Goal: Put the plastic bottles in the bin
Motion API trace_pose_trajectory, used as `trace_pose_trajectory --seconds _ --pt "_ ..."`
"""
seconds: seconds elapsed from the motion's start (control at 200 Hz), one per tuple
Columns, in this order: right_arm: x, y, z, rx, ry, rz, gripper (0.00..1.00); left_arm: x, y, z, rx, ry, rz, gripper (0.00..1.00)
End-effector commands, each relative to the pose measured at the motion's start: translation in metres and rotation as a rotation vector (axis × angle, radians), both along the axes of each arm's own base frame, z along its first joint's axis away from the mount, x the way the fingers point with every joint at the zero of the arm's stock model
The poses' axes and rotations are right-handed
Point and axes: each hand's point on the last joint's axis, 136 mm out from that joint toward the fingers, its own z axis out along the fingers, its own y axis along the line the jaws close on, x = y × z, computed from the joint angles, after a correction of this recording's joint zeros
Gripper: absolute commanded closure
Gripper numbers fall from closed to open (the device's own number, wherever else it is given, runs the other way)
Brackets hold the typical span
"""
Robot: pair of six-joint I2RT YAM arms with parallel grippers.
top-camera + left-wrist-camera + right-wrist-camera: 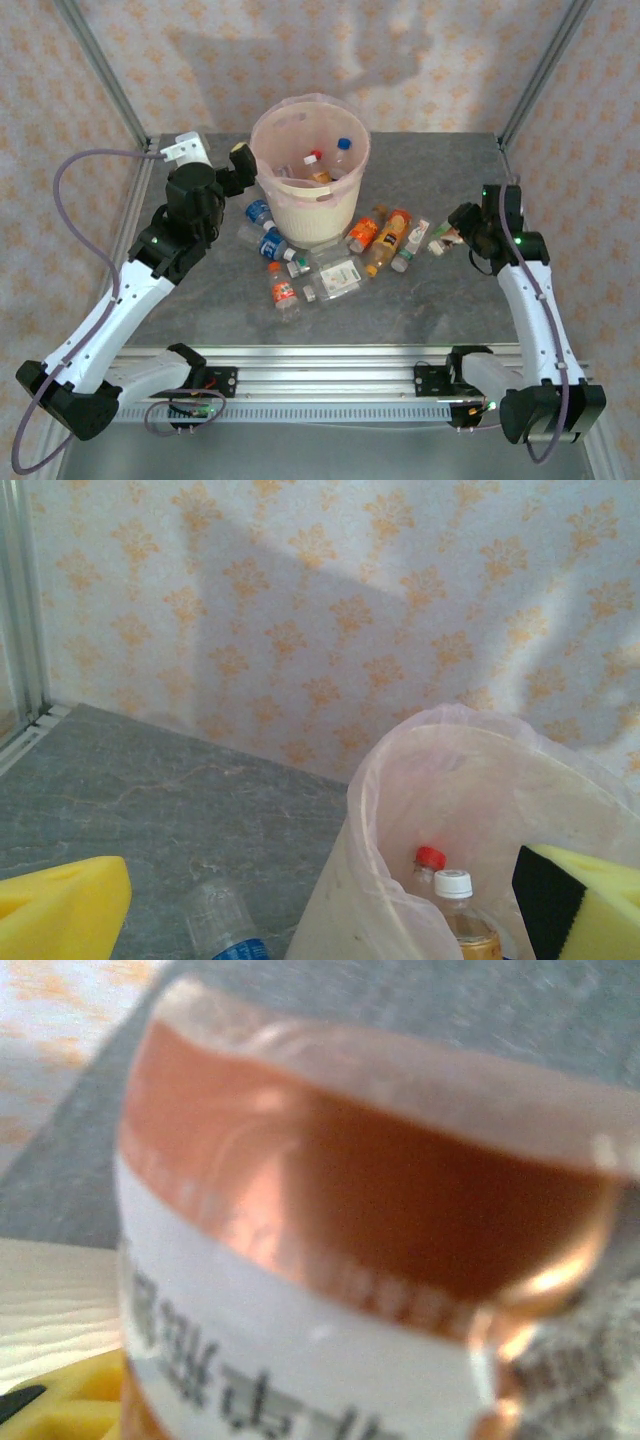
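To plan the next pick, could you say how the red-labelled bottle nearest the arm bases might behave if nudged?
The red-labelled bottle lies on its side, so it would probably roll. Its clear end looks empty, so it is likely light.

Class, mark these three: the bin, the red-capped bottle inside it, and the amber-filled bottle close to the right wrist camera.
bin [300, 222], top external view, cream front wall.
red-capped bottle [430, 858], left wrist view, its red cap.
amber-filled bottle [360, 1210], right wrist view, amber body above the white label.
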Motion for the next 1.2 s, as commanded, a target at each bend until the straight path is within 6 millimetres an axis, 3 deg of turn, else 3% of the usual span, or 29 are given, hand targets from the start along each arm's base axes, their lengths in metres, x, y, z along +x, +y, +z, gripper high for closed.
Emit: trace_pose_trajectory --seconds 0.0,0.255,0.616,0.746,0.886,1.196 --pt "0.008 0.011 0.038 -0.060 -0.068 0.055 0.59 -0.005 0.010 -0.004 -0.007 0.008 0.050 0.00" --pt "0.042 0.075 0.138 -0.168 -0.296 0.250 0.59 -0.003 0.009 -0.012 -0.010 0.029 0.053 0.00" --pt "0.109 0.173 0.207 -0.297 -0.455 0.469 0.59 0.007 -0.003 -0.033 -0.010 0.097 0.009 0.00" --pt "0.130 0.202 0.222 -0.323 -0.506 0.519 0.59 0.011 -0.011 -0.040 -0.019 0.125 -0.027 0.00" --pt "0.153 0.235 0.224 -0.322 -0.532 0.579 0.59 0.013 -0.019 -0.047 -0.022 0.154 -0.061 0.00" --pt "0.191 0.289 0.204 -0.316 -0.532 0.686 0.58 0.000 -0.021 -0.065 -0.012 0.218 -0.106 0.00"
